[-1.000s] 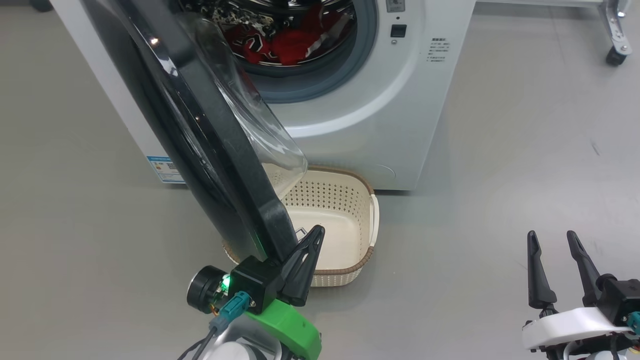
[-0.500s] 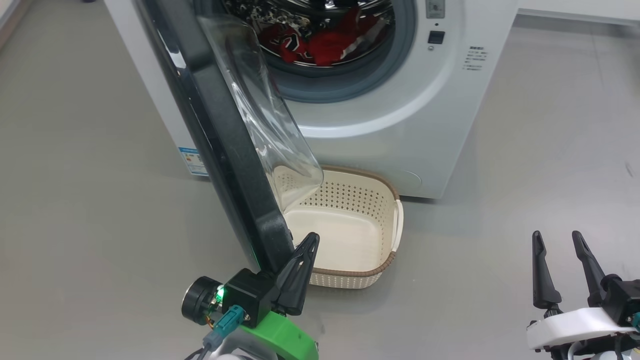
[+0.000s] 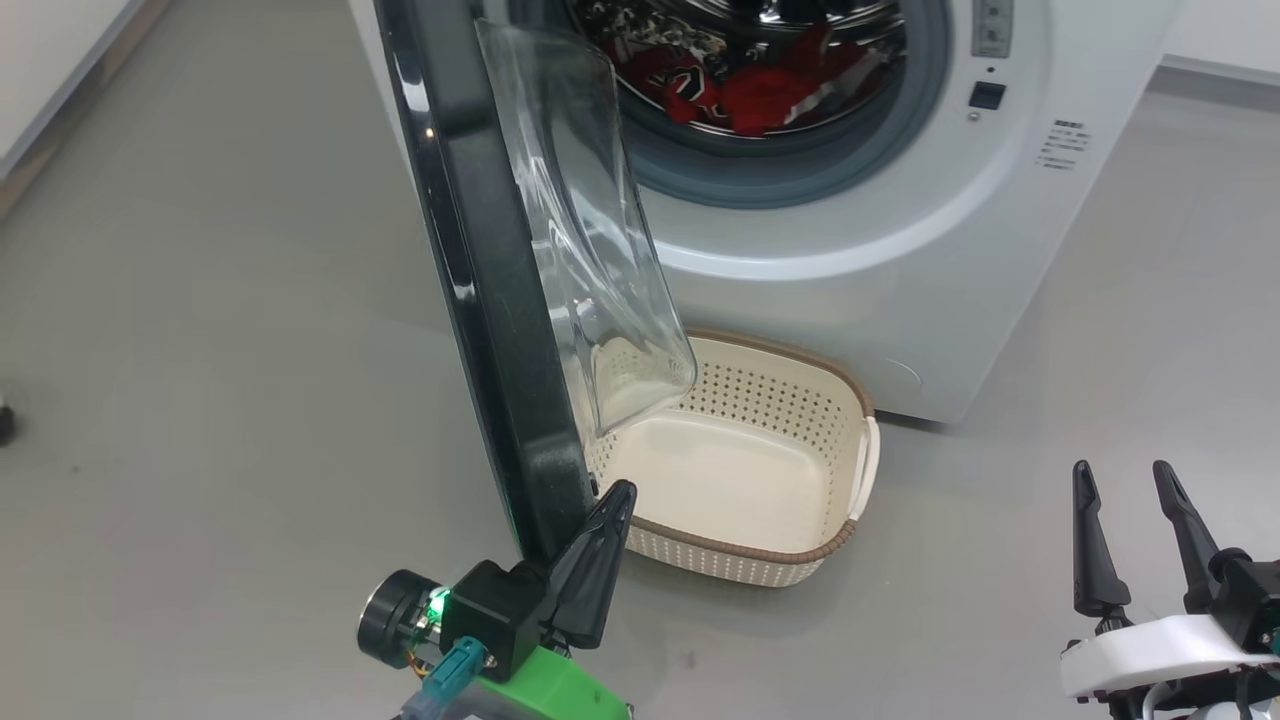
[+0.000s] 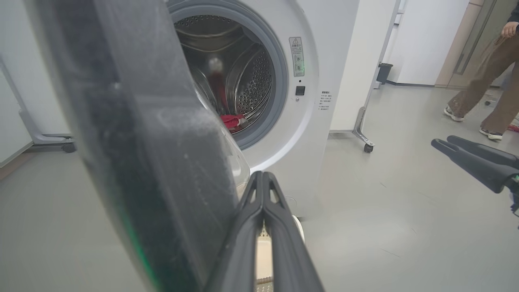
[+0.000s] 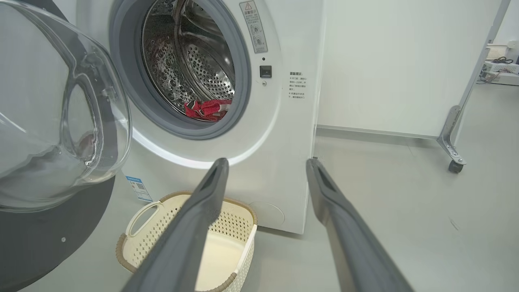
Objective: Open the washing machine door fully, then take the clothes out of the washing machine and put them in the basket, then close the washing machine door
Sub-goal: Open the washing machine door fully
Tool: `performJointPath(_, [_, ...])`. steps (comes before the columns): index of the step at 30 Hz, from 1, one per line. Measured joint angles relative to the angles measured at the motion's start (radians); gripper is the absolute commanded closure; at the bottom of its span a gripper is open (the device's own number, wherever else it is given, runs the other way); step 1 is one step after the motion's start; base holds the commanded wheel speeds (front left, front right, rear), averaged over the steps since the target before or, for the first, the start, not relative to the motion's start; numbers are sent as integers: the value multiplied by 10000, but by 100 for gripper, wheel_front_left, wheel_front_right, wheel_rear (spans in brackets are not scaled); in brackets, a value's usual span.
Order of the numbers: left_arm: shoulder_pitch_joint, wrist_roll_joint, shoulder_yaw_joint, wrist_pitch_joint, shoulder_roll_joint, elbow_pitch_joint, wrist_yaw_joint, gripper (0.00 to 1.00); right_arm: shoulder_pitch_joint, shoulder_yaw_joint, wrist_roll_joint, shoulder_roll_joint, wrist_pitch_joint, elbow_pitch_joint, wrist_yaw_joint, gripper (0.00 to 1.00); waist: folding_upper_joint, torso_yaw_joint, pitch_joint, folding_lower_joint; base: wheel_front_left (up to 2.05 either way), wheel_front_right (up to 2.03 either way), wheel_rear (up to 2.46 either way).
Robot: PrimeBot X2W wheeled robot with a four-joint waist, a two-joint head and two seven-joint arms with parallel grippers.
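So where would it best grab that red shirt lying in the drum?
Probably the raised bunch of the clothes lying low at the front of the drum, pinching a fold. Come straight in from the front through the round opening, keeping to the side away from the washing machine door, which stands open on the left. The right gripper, open and free, looks best placed.

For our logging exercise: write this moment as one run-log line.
washing machine door: open | left gripper: shut, at door's edge | right gripper: open, empty | clothes: in drum | basket: empty, on floor
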Motion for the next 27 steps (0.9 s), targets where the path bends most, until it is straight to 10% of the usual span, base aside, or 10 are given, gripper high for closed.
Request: performJointPath(27, [903, 740, 3208, -518, 27, -234, 36, 100, -11, -10, -198, -10, 0, -2, 90, 0, 0, 1083, 141, 0, 0, 0, 0])
